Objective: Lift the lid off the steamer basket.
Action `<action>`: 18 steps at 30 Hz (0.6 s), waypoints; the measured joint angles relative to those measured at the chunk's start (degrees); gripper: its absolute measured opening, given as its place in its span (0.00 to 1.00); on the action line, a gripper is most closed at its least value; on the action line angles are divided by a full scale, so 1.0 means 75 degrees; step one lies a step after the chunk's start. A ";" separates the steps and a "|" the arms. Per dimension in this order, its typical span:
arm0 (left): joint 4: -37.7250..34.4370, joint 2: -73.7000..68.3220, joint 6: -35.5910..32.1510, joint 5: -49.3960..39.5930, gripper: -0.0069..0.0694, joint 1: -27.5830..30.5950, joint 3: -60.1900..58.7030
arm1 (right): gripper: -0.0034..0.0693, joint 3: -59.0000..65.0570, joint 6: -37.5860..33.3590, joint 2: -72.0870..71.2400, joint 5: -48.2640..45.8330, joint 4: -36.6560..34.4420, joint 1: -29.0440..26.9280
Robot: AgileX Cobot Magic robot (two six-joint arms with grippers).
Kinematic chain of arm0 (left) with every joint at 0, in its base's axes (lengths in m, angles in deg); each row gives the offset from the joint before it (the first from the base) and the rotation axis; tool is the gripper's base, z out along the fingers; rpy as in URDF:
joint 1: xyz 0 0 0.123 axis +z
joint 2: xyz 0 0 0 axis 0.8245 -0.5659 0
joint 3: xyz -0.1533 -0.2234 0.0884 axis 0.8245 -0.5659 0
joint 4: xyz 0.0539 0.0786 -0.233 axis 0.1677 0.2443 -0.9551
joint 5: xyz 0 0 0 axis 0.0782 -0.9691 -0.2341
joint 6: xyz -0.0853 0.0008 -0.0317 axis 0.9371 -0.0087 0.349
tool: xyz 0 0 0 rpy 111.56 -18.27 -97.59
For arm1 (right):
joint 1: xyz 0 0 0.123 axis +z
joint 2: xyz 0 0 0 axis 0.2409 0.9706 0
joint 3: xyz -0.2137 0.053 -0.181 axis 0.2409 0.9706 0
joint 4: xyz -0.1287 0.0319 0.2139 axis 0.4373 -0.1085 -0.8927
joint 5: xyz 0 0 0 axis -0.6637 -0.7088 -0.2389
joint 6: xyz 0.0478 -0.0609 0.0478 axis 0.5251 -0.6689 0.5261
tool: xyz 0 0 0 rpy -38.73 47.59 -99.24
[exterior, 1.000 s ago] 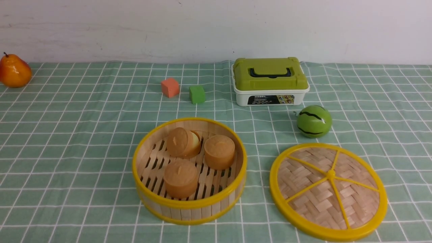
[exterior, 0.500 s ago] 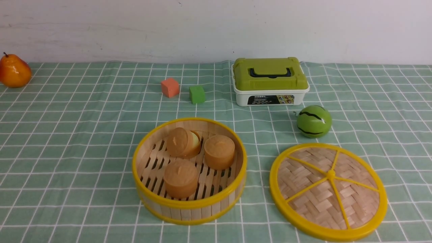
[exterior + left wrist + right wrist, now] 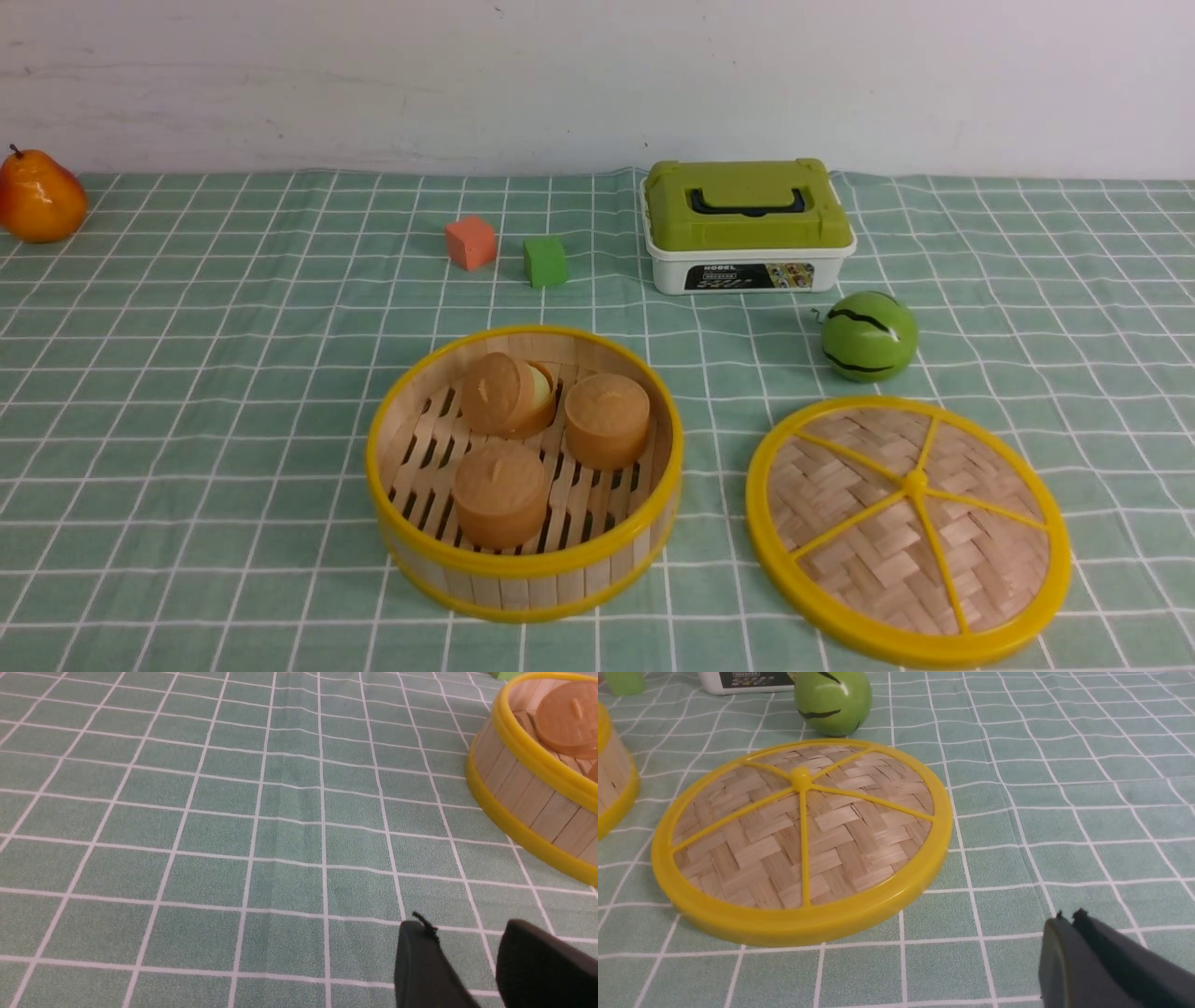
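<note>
Right hand (image 3: 1069, 926) pinched closed, empty, near the lid (image 3: 907, 527). Left hand (image 3: 462, 952) narrowly parted, empty. Lid lay flat on bench (image 3: 187, 420) at 3 o'clock of steamer basket (image 3: 524, 558), apart. Toy melon (image 3: 869, 335) at lid's 12 o'clock.

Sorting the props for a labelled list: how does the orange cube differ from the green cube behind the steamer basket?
The orange foam cube is turned corner-forward; the green foam cube sits squarer to the camera. The orange one lies left and slightly farther back. Both are small blocks resting apart on the checked cloth.
</note>
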 joint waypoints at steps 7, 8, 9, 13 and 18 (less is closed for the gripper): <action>0.0000 0.0000 0.0000 0.0000 0.40 0.0000 0.0000 | 0.04 0.0000 0.0000 0.0000 0.0000 0.0000 0.0000; 0.0000 0.0000 0.0000 0.0000 0.40 0.0000 0.0000 | 0.04 0.0000 0.0000 0.0000 0.0000 0.0000 0.0000; 0.0000 0.0000 0.0000 0.0000 0.40 0.0000 0.0000 | 0.04 0.0000 0.0000 0.0000 0.0000 0.0000 0.0000; 0.0000 0.0000 0.0000 0.0000 0.40 0.0000 0.0000 | 0.04 0.0000 0.0000 0.0000 0.0000 0.0000 0.0000; 0.0000 0.0000 0.0000 0.0000 0.40 0.0000 0.0000 | 0.04 0.0000 0.0000 0.0000 0.0000 0.0000 0.0000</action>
